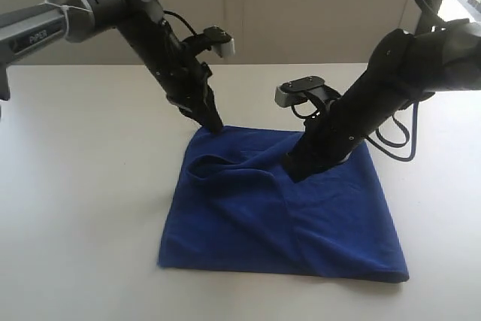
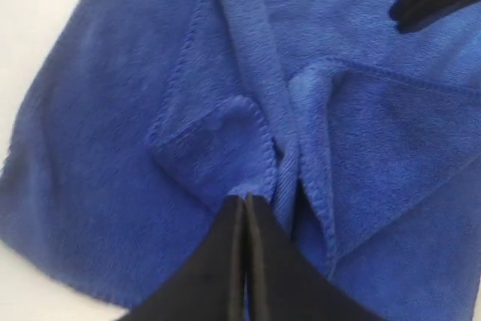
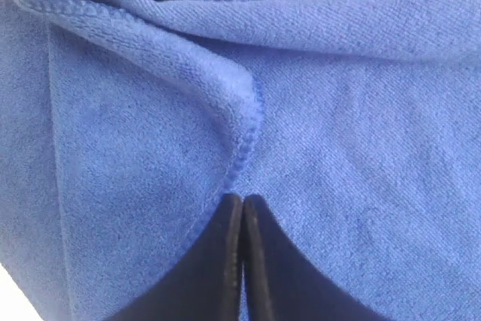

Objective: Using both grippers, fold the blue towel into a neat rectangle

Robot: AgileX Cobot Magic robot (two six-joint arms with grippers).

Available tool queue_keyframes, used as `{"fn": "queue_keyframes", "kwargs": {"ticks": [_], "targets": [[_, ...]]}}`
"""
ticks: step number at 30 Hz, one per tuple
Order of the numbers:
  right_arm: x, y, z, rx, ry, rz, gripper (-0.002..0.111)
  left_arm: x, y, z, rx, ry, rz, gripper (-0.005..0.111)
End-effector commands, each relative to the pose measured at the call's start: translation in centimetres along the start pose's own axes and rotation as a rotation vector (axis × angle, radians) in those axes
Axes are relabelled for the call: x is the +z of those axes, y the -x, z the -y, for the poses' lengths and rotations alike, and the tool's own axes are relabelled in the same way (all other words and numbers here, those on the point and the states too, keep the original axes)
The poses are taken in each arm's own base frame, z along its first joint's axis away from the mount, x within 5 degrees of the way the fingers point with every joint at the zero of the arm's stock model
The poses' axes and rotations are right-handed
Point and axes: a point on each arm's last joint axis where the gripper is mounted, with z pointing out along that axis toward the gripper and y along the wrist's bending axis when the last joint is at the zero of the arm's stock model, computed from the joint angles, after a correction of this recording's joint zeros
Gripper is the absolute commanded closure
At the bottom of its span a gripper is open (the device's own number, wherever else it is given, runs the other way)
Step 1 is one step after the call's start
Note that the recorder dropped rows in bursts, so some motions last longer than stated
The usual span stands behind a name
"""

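Black left hand (image 1: 215,125) and right hand (image 1: 294,171) are both closed tight, tips above the blue towel (image 1: 316,231).
We see the left hand at a far corner and the right hand by a folded edge; we cannot tell if cloth is pinched. The towel lies wrinkled on the white tabletop (image 1: 83,186).

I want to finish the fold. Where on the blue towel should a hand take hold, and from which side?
Probably the raised hemmed fold on the blue towel, from above: it stands up off the flat cloth, so narrow jaws can close around it.
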Motion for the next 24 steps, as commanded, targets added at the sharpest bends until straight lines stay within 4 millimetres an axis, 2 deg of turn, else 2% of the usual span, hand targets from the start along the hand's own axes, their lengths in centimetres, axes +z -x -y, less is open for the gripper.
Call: {"fn": "queue_keyframes", "kwargs": {"ticks": [1,4,6,11,14,24], "targets": [[-0.1,0.0,-0.1,-0.003,0.009,0.016,0.103,1.6,1.0,1.9,0.162,-0.075,-0.037,0.107],[-0.1,0.1,-0.1,0.001,0.013,0.021,0.1,2.3,1.0,2.1,0.26,-0.08,-0.053,0.106],[-0.1,0.1,-0.1,0.001,0.013,0.021,0.098,2.7,0.7,1.8,0.269,-0.069,-0.084,0.102],[-0.1,0.1,-0.1,0.005,0.016,0.024,0.095,3.2,0.2,1.5,0.288,-0.066,-0.122,0.074],[-0.1,0.1,-0.1,0.005,0.016,0.024,0.095,3.4,0.1,1.3,0.289,-0.061,-0.121,0.064],[-0.1,0.1,-0.2,0.01,0.024,0.023,0.095,4.9,-0.4,0.6,0.264,-0.048,-0.13,0.066]]}}
